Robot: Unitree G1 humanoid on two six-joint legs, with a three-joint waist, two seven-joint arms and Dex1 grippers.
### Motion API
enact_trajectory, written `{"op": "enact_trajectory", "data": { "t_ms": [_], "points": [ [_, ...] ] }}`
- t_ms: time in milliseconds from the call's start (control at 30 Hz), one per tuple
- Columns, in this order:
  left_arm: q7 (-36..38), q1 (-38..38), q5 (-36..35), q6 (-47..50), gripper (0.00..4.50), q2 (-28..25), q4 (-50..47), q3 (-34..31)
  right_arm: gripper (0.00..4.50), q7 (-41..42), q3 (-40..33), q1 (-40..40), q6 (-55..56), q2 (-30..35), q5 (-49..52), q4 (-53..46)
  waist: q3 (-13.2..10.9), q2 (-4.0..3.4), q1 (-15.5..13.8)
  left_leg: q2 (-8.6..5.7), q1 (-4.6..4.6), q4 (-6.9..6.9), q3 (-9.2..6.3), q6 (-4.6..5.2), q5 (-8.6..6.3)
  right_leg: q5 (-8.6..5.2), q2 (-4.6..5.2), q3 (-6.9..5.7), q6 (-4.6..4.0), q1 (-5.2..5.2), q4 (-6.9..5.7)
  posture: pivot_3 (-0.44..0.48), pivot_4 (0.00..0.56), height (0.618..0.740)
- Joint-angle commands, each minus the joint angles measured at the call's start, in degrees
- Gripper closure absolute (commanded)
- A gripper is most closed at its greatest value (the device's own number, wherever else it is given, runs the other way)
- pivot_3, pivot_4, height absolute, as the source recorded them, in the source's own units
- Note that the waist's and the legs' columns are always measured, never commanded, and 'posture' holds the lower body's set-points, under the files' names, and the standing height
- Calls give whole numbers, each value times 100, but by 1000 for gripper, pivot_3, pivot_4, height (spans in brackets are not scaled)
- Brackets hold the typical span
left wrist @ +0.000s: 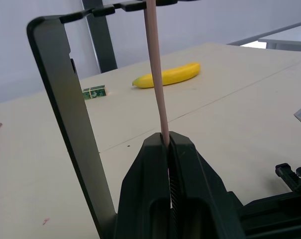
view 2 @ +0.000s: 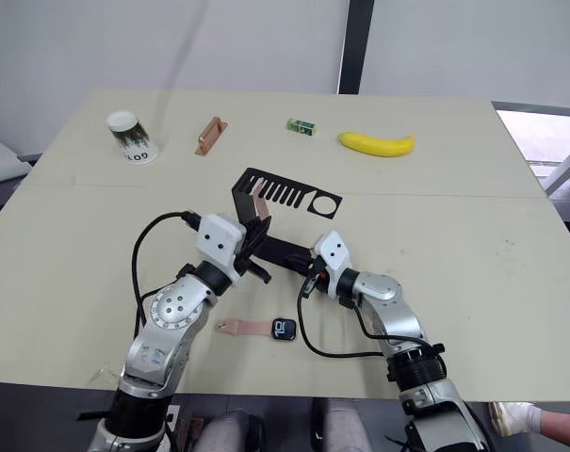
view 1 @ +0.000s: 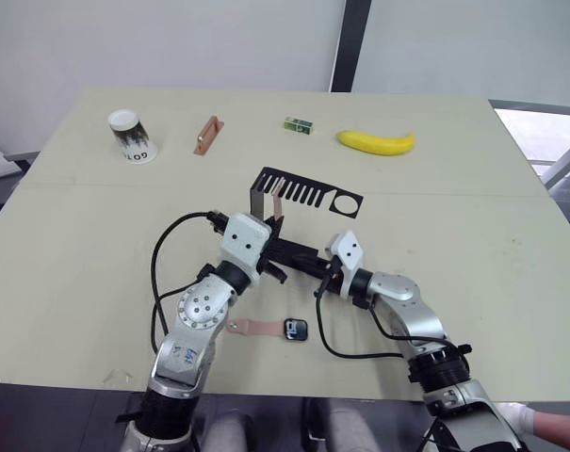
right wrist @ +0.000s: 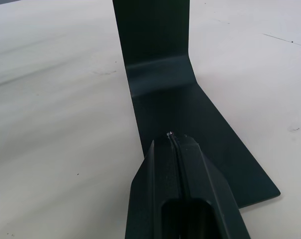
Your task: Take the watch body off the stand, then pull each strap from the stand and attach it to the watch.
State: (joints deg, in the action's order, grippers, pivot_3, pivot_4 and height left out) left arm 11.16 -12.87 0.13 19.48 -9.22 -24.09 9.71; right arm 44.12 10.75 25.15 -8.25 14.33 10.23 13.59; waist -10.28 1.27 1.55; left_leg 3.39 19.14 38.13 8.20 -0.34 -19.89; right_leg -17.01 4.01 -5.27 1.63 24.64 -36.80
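One strap (left wrist: pixel 155 74) is being pinched by the left gripper (left wrist: pixel 167 142), running toward twelve o'clock into the stand (view 1: pixel 308 195), whose foot is being pressed by the closed right gripper (right wrist: pixel 174 138).

Stand (view 1: pixel 308 195) at frame centre; cup (view 1: pixel 132 136), block (view 1: pixel 207 135), box (view 1: pixel 299 125), banana (view 1: pixel 376 142) in a row above; watch (view 1: pixel 295 330) below.

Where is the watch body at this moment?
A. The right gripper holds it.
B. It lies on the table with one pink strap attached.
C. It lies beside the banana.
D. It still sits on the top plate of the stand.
B: the watch body lies flat on the table near the robot, with a pink strap joined to one side.
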Motion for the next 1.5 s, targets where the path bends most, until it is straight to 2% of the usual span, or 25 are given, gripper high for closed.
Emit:
{"op": "enact_trajectory", "data": {
  "t_ms": [33,233,400,567,667,767,867,967,1200,1233,1500],
  "points": [
    [119,80,13,-229,4411,-136,-374,-81,4500,-57,35,-181,-134,46,-150,384,0,0,2,0,-1,0,0,0,0,0,0,0,0,0,0,0,150,740],
    [559,502,-455,-568,4411,-372,-733,-333,4500,-94,-10,-185,-127,37,-129,400,1,1,5,2,-1,-1,0,0,0,0,0,0,0,-1,1,0,150,740],
    [1575,893,-1436,-900,4411,-909,-914,-808,4500,45,-150,-222,-36,90,52,218,1,1,4,3,0,-1,0,0,-1,0,0,0,0,0,2,0,150,740],
    [2654,1140,-3059,-277,4411,-1698,-956,-1638,4500,600,-490,-584,-177,391,726,-620,0,0,-37,3,7,-4,-7,6,-6,0,3,-5,0,-1,18,0,150,740],
    [3311,1159,-4075,476,4411,-2364,-830,-1994,4500,1040,-753,-1042,-398,744,1363,-1512,-2,-4,-47,3,14,-6,-7,10,-9,1,3,-6,2,0,28,0,150,740],
    [3696,938,-5217,1460,4411,-2888,-557,-2213,4500,1257,-1121,-1603,-815,1172,2013,-2464,-8,-12,-45,3,16,-8,-7,11,-10,1,3,-6,3,1,31,0,150,740],
    [3941,716,-5837,2114,4411,-3171,-277,-2179,4500,1039,-1521,-2056,-1530,1418,2738,-3091,-8,-12,-28,2,13,-8,-7,9,-11,1,2,-5,4,-1,32,0,150,740],
    [4204,533,-6048,2546,4500,-3332,-109,-1935,3611,680,-1930,-2451,-2204,1518,3546,-3670,-9,-12,4,3,11,-11,-8,3,-12,0,-3,-4,3,1,31,0,150,740],
    [4671,210,-6120,2984,4500,-3325,-51,-1406,236,-249,-2255,-2997,-3204,1341,5507,-4745,-10,-13,-3,5,11,-15,-6,-3,-13,0,-10,2,2,2,35,0,150,740],
    [4698,176,-6105,2998,4500,-3312,-42,-1378,48,-384,-2250,-2999,-3267,1312,5692,-4805,-10,-13,-5,5,11,-15,-6,-5,-15,0,-11,2,2,2,36,0,150,740],
    [4930,-451,-5787,3038,4500,-2955,196,-711,48,-1761,-1615,-2400,-3840,1052,7191,-4866,-10,-12,-11,5,13,-14,-5,-7,-16,0,-17,7,1,4,37,0,150,740]
  ]
}}
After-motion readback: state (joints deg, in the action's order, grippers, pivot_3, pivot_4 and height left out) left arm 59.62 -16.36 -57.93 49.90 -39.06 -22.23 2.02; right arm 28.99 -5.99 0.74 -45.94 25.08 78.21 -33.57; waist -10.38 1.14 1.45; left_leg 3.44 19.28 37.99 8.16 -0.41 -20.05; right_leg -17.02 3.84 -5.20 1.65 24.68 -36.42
